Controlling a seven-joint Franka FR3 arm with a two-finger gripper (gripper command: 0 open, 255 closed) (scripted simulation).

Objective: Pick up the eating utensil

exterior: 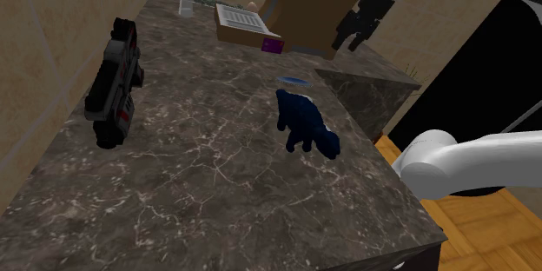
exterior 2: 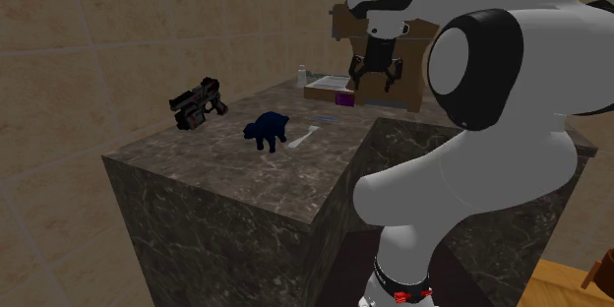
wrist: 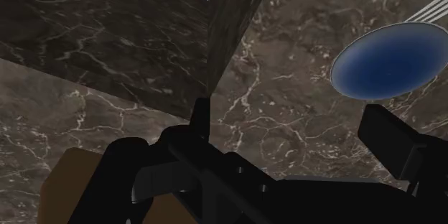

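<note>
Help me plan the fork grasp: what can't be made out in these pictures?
- Handle of the fork, shoulder view: hidden behind the dark blue animal figure.
- The same handle, wrist view: out of the picture; only the tines show, just past the blue bowl.
- Print on the box, shoulder view: too small to read.
- What the white bottle is, shoulder view: too small to tell.
</note>
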